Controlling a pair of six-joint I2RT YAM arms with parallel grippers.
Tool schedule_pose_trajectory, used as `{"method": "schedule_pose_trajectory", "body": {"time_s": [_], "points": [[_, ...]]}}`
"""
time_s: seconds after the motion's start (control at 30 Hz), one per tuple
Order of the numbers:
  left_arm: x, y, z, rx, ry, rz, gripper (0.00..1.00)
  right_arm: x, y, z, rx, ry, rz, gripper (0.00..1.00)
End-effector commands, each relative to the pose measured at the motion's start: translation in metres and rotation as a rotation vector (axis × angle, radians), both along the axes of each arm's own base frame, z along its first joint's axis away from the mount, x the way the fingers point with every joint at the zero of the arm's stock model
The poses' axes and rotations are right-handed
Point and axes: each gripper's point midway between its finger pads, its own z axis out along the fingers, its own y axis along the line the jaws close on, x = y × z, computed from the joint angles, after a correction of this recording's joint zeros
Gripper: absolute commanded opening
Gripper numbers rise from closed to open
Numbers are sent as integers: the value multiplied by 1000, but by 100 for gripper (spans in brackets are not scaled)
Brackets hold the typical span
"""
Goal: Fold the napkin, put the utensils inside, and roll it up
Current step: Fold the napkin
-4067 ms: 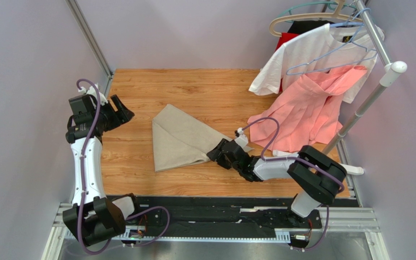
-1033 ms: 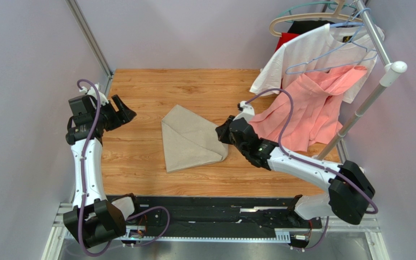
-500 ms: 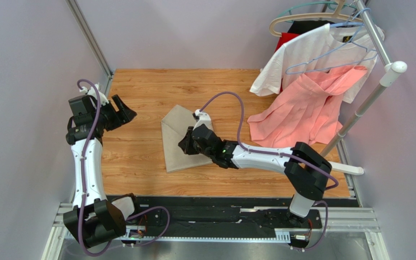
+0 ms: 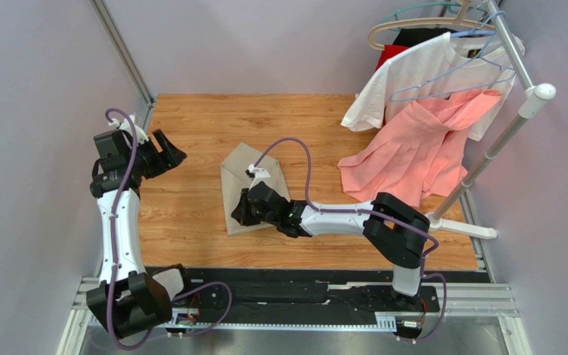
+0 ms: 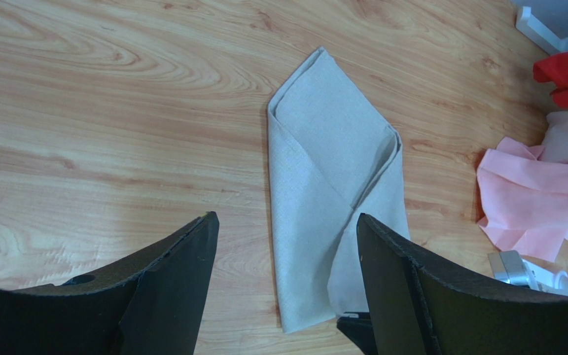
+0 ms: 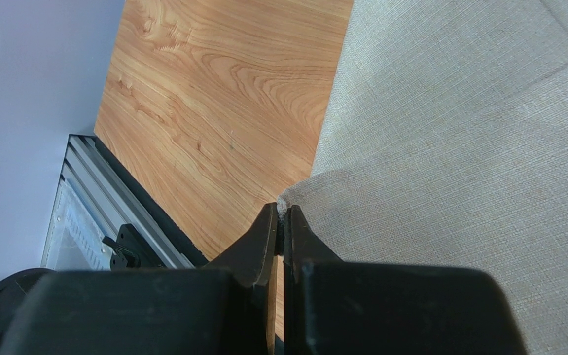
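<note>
- Right gripper (image 6: 282,211) pinched shut on a corner of the napkin (image 6: 450,148), at its near-left edge.
- Left gripper (image 4: 167,154) wide open, well left of the napkin.

Left pincer (image 4: 170,151) gapes wide on its raised arm; right pincer (image 6: 280,216), stretched low leftward, seems pinched shut.

The folded beige-tan cloth napkin (image 5: 316,170) shows a fine, matt woven texture. The light wooden worktop (image 4: 191,118) is smooth, with flowing grain. The right arm's black tool (image 6: 282,214) looks like matt plastic.
</note>
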Motion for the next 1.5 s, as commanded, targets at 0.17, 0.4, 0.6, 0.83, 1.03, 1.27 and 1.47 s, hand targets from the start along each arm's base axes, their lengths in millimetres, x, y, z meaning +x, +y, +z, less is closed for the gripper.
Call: {"method": "schedule_pose_trajectory", "body": {"time_s": [0.17,0.4,0.6,0.83,1.03,1.27,1.47], "points": [[3,-4,8,-10,-36,-16,78,1,29,2,66,-17,10,0],[4,-5,6,-13,-30,-20,78,1,31,-17,35,-14,-3,0],[4,-5,6,-15,-28,-20,78,-3,35,-23,32,1,23,5],[6,-7,1,-13,-13,-27,78,-8,38,2,55,-34,77,60],[5,-18,-5,27,10,-52,78,-5,-5,43,-3,-152,54,68],[-5,-65,-24,4,49,-134,78,37,-118,39,-97,-117,-108,77],[-20,-90,-56,-86,60,-102,77,39,-176,-3,-114,42,-131,78]]}}
